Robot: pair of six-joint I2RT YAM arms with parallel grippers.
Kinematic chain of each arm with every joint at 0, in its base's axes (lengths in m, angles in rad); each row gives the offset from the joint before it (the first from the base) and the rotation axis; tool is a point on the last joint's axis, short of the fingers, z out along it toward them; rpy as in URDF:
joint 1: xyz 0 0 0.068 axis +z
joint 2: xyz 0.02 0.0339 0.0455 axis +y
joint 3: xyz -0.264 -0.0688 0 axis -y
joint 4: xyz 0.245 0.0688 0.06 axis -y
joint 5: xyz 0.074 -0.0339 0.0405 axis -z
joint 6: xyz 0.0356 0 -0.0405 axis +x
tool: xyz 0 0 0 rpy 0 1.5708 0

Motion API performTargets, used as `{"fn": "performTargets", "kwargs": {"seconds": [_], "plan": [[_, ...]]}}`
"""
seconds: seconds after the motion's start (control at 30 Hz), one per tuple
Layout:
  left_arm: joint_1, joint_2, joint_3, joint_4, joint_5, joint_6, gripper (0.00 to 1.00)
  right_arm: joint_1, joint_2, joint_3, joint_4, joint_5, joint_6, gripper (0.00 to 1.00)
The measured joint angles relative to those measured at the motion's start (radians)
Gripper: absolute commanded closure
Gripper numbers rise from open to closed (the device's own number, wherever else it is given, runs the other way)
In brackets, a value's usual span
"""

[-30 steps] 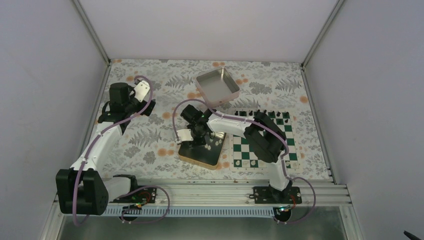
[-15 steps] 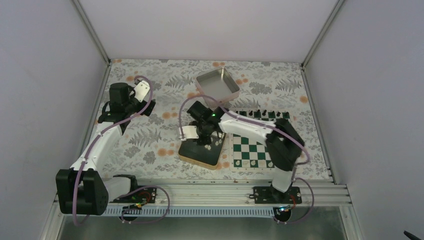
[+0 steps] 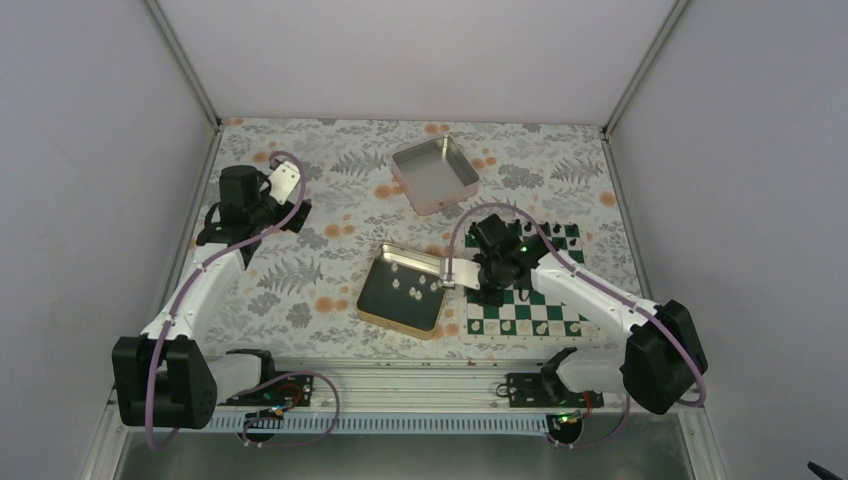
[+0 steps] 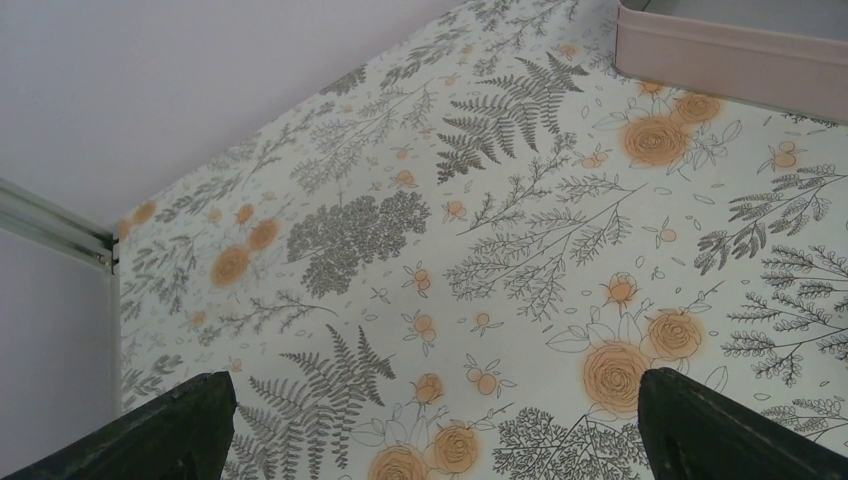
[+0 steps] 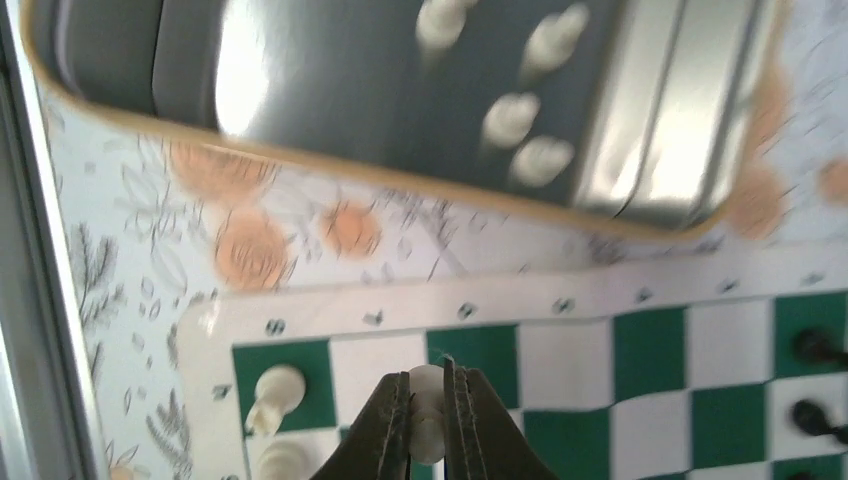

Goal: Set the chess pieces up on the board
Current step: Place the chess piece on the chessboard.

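A white chess piece point(image 5: 427, 428) is clenched between the fingers of the right tool point(image 5: 428, 388). Its long axis runs along the fingers, and which end is its head cannot be told. It hangs above the board point(image 5: 600, 350) near the left edge, close to another white piece point(image 5: 275, 395) on a green corner square. Black chessmen point(image 3: 560, 240) line the far edge. Loose white pieces point(image 3: 415, 290) lie in the gold-rimmed tin point(image 3: 385, 300) just beside the board.

The floral counter point(image 4: 500, 250) sits between pale walls point(image 3: 420, 60). Only the right wrist view shows the held piece. The left wrist view shows the left tool point(image 4: 430, 430) spread wide and holding nothing, with a second tin point(image 4: 720, 50) at the corner.
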State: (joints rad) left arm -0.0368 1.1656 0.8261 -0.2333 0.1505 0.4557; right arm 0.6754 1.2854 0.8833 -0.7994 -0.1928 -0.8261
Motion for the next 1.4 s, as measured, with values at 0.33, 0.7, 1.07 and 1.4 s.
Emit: {"fn": "performTargets", "kwargs": {"seconds": [0.33,0.7,1.07,1.4], "plan": [[-0.001,0.004,0.000,0.000,0.000,0.000,0.00,-0.088,-0.020,-0.144,0.002,-0.018,-0.045,0.95],[-0.001,0.014,0.000,-0.004,0.000,-0.001,0.00,-0.101,0.060,-0.179,0.077,-0.064,-0.071,0.95],[-0.005,0.026,0.000,-0.004,0.002,-0.001,0.00,-0.101,0.113,-0.179,0.101,-0.083,-0.072,0.95],[-0.005,0.026,0.000,-0.004,0.002,-0.001,0.00,-0.103,0.110,-0.208,0.106,-0.082,-0.072,0.95]]}}
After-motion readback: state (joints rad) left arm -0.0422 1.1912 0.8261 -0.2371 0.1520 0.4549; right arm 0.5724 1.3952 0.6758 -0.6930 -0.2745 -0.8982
